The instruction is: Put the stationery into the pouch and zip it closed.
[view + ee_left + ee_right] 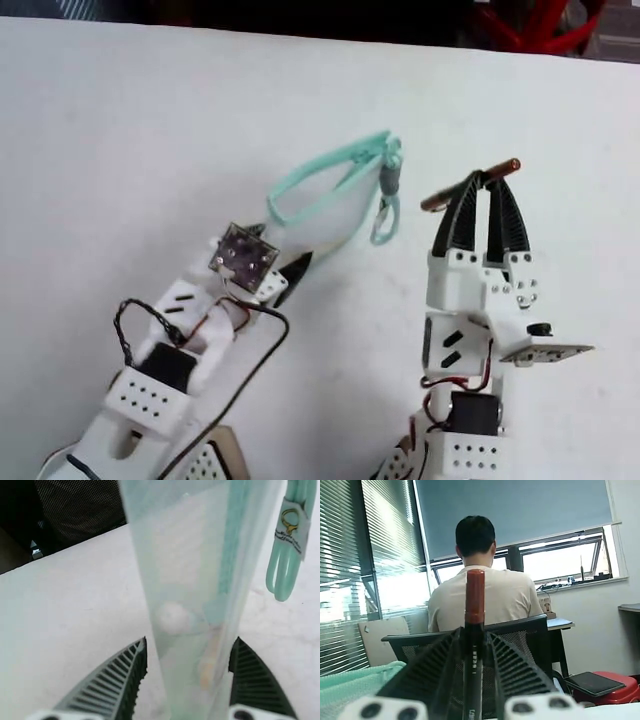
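Desk (120, 130) surface, white and broad, carries everything. At its middle lies the pouch (330, 215), a translucent sleeve running from near-left to far-right, its mint zip band (320, 170) gaping open in a loop. Pale shapes show through its wall in the left wrist view, too blurred to name. The left gripper (190, 645) sits at the pouch's near-left end, jaws set wide with one against each long edge, seemingly pinching the sleeve across its width. To the right of the pouch and apart from it, the right gripper (482, 182) has its jaws clamped on a pen (440, 200), held crosswise near mid-barrel with both ends sticking out. Smallest is the mint strap loop (385, 225), hanging off the pouch's far-right end. The pouch looks light, thin and floppy, likely to buckle or slide, so bracing it by an end near the zip seems wise. The pen is stiff, light and smooth; it probably must be turned lengthwise to enter the mouth.
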{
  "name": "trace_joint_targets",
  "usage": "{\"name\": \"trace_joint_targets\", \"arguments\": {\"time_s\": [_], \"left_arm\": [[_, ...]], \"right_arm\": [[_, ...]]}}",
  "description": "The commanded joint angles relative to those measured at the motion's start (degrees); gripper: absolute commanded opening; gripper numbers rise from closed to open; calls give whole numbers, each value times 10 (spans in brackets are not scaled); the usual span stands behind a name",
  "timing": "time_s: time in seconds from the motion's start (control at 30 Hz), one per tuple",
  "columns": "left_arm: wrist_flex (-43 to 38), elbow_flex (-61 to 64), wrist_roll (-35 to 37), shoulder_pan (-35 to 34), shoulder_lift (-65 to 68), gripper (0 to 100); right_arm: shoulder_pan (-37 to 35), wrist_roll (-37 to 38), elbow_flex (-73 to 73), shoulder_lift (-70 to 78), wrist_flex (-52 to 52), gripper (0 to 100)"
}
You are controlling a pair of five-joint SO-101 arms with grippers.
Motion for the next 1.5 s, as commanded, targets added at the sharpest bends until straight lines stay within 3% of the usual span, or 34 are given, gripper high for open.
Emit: {"name": "trace_joint_targets", "arguments": {"time_s": [0.0, 0.3, 0.43, 0.8, 0.9, 1.2, 1.47], "left_arm": [[-15, -4, -5, 5, 0, 267], [-15, -4, -5, 5, 0, 267], [-15, -4, -5, 5, 0, 267], [-15, -4, -5, 5, 0, 267], [-15, -4, -5, 5, 0, 267], [-11, -4, -5, 5, 0, 267], [-13, -4, -5, 4, -1, 267]], "right_arm": [[-17, 3, -59, -5, 1, 19], [-64, 3, -168, -4, 2, 19], [-141, 11, -192, -4, 2, 19], [-373, 315, -202, 3, 0, 19], [-386, 355, -217, 44, -7, 19], [-387, 355, -378, 298, -6, 19], [-388, 354, -304, 266, 52, 19]]}}
